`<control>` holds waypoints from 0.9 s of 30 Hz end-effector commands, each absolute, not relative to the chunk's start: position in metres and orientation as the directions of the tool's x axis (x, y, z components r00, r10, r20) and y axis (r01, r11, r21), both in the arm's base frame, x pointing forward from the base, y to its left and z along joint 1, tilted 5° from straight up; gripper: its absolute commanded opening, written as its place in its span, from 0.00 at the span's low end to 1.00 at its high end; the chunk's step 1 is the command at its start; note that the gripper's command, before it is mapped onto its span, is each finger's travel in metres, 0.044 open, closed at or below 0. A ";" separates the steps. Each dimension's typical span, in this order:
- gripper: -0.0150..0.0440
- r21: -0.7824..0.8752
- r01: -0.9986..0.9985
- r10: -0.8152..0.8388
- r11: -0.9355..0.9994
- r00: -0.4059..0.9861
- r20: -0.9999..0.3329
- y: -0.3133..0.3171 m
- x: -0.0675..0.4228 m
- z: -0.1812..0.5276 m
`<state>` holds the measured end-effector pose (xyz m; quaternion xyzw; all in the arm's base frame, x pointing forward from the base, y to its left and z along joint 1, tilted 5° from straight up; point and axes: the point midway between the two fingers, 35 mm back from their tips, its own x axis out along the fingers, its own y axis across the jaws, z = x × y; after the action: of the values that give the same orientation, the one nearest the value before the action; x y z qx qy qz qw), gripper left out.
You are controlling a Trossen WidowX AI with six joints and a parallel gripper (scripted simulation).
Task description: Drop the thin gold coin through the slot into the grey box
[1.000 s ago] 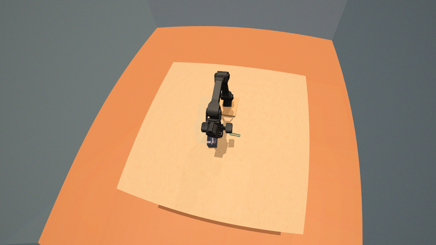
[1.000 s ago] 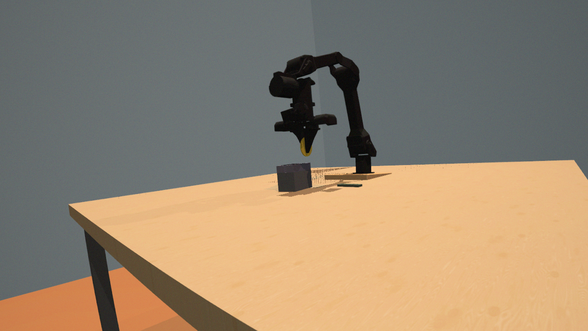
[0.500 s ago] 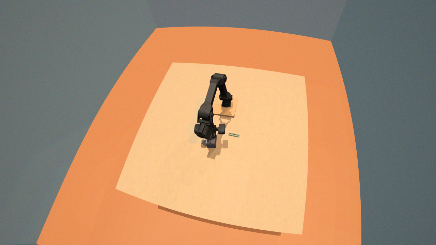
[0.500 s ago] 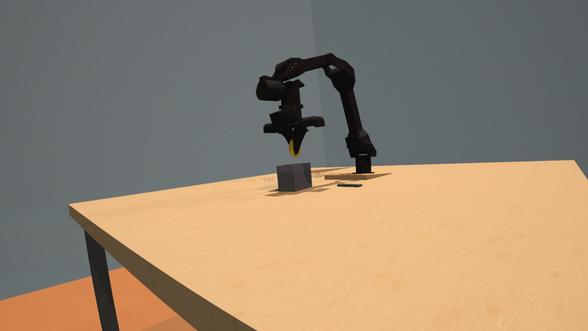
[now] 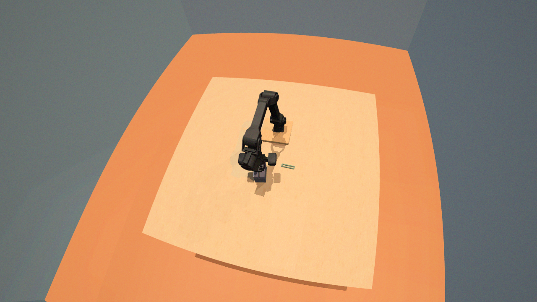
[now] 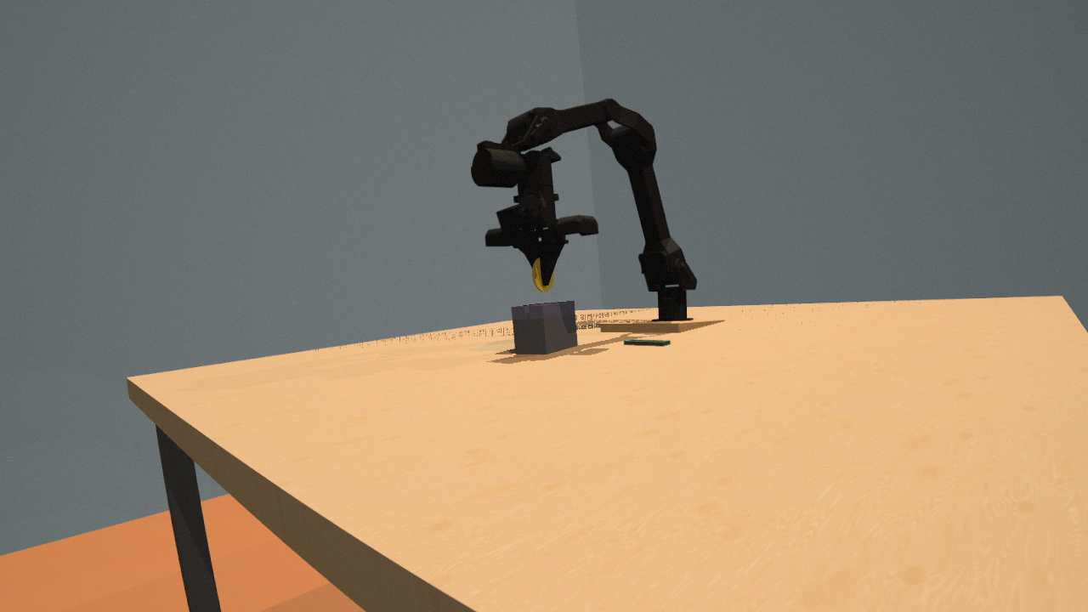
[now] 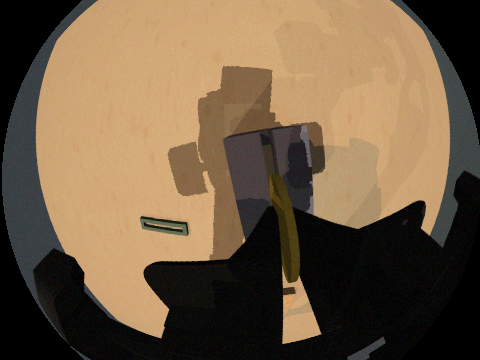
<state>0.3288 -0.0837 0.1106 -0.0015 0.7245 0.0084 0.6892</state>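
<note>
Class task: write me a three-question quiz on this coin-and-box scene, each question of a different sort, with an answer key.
1. True or false: the gold coin stands in the green holder.
2. Multiple choice: the gripper is (A) open, (B) shut on nothing, (C) shut on the coin.
3. Fill in: in the exterior view, the coin hangs above the grey ____.

Key
1. False: the holder has no coin in it; the fingers hold the coin in the air.
2. C
3. box
</note>
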 end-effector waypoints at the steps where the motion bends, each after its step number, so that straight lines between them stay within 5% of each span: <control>1: 0.25 0.010 -0.010 0.009 1.000 -0.049 -0.999 -0.084 0.329 0.111; 27: 0.25 0.011 -0.017 0.010 1.000 -0.052 -0.999 -0.088 0.329 0.106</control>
<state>0.3293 -0.0876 0.1083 -0.0026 0.7250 0.0102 0.6887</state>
